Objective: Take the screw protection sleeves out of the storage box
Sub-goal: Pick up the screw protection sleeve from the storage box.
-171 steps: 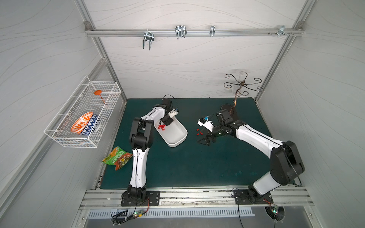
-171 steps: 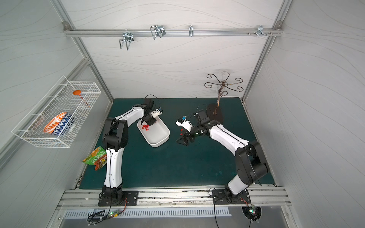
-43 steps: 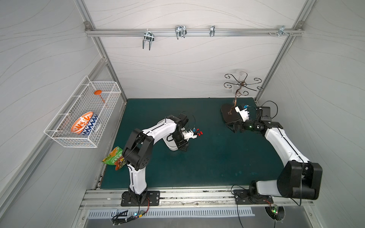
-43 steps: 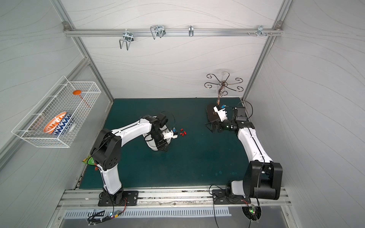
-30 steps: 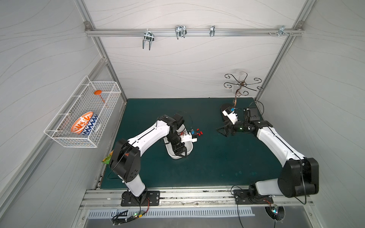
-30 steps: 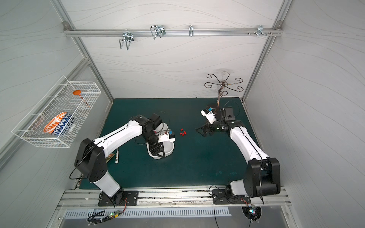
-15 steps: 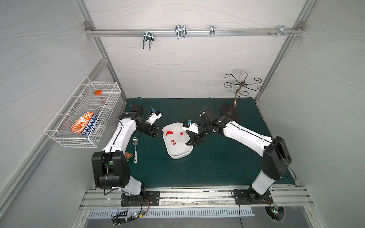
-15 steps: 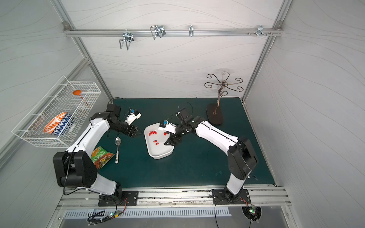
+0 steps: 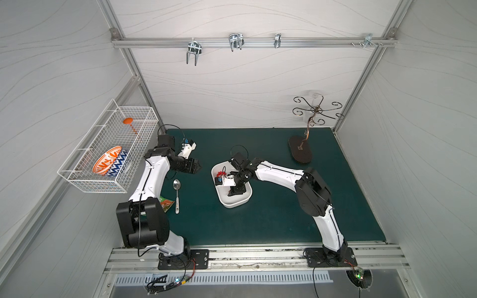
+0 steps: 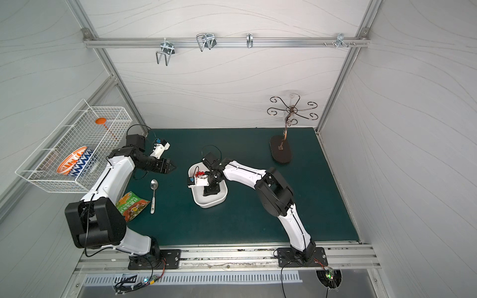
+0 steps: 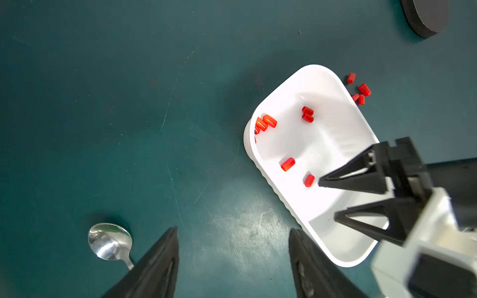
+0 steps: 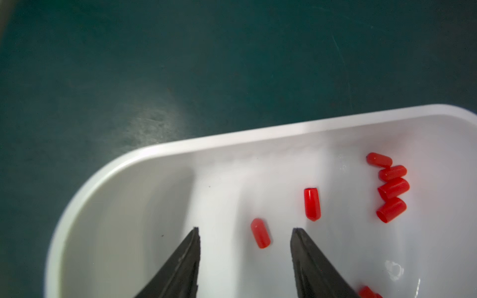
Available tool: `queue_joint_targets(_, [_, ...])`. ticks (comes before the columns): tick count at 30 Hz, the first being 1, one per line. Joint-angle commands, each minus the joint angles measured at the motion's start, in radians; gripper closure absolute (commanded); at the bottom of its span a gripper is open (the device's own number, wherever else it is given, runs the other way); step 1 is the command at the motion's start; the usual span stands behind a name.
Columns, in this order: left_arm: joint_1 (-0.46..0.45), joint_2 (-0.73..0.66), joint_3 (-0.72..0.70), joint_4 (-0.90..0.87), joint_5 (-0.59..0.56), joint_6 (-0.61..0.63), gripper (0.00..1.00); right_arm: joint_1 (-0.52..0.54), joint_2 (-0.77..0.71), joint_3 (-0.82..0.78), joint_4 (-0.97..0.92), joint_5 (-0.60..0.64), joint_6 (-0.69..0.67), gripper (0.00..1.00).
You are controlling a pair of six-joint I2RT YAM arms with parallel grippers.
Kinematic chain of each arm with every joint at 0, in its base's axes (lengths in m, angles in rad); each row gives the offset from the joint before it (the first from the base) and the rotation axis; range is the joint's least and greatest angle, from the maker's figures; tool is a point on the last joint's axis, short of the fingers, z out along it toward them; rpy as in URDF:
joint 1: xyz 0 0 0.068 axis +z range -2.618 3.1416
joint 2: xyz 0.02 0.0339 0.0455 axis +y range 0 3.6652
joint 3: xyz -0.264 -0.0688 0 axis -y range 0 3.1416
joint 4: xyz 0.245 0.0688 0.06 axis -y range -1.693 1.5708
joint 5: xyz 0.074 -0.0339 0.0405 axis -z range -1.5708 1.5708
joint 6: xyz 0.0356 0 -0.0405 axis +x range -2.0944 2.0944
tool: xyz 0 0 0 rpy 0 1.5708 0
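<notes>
Inside the storage box [image 12: 232, 139], low over its white floor, I am holding my right gripper [image 12: 244, 232] with its jaws standing moderately apart and gripping nothing. The nearest of the screw protection sleeves [image 12: 260, 233] is lying on its side just ahead of my fingertips [image 12: 189, 245], within the line of the gap but closer to one finger than the other. Its long axis is running nearly along my fingers, so I am judging that closing will be pinching it across its narrow width. More sleeves are lying farther ahead in the box, and four are resting on the mat [image 11: 103, 103] just outside it. My left gripper [image 11: 233, 229] is hovering wide open and empty over the mat beside the box, farther from every sleeve
</notes>
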Motion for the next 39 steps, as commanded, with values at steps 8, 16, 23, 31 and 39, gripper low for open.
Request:
queue_joint_targets(8, [0.004, -0.05, -0.004, 0.021, 0.01, -0.008, 0.29, -0.022, 0.107, 0.092, -0.159, 0.011, -0.131, 0.39])
queue_joint_targets(16, [0.003, -0.057, -0.002, 0.021, 0.012, -0.006, 0.29, -0.021, 0.145, 0.09, -0.132, 0.01, -0.154, 0.58])
queue_joint_targets(23, [0.004, -0.058, -0.001, 0.012, 0.016, -0.003, 0.29, -0.02, 0.144, 0.085, -0.095, -0.015, -0.12, 0.78])
queue_joint_targets(31, [0.003, -0.067, -0.012, 0.001, 0.02, 0.009, 0.28, -0.074, 0.069, 0.147, -0.072, -0.135, 0.078, 0.92])
queue_joint_targets(39, [0.003, -0.039, 0.01, -0.054, 0.141, 0.072, 0.27, -0.143, -0.012, 0.204, -0.174, -0.337, 0.214, 0.93])
